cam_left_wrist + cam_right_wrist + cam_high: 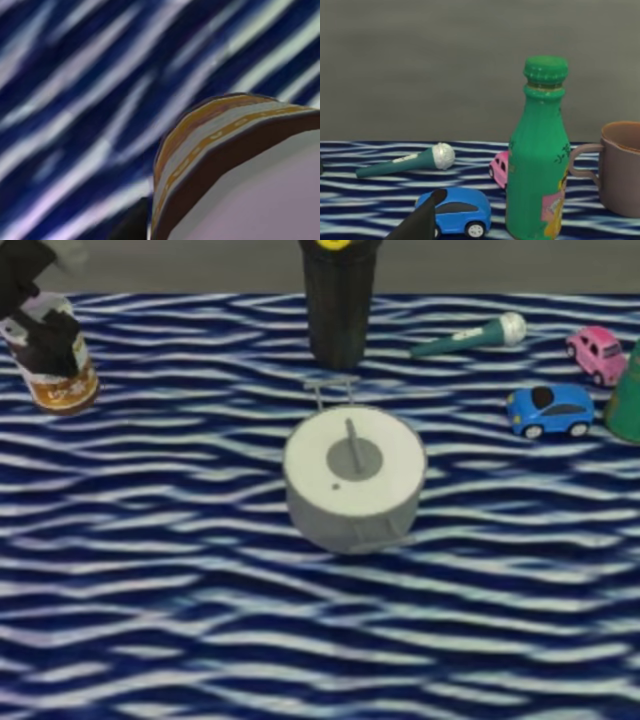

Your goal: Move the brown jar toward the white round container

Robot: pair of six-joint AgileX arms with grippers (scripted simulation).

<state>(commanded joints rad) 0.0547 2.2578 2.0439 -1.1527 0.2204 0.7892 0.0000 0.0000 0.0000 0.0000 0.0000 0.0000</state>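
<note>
One claw, the left (45, 335), is at the brown jar (60, 380) at the table's far left.

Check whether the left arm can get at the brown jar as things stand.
Yes: the left gripper is already on the brown jar at the table's far left, with nothing between them. Whether its fingers have closed on it cannot be told.

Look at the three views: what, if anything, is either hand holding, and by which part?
The left hand is at the brown jar at the table's far left, over its upper part, near the lid, but whether it is holding it cannot be told. Nothing is seen in the right hand.
</note>
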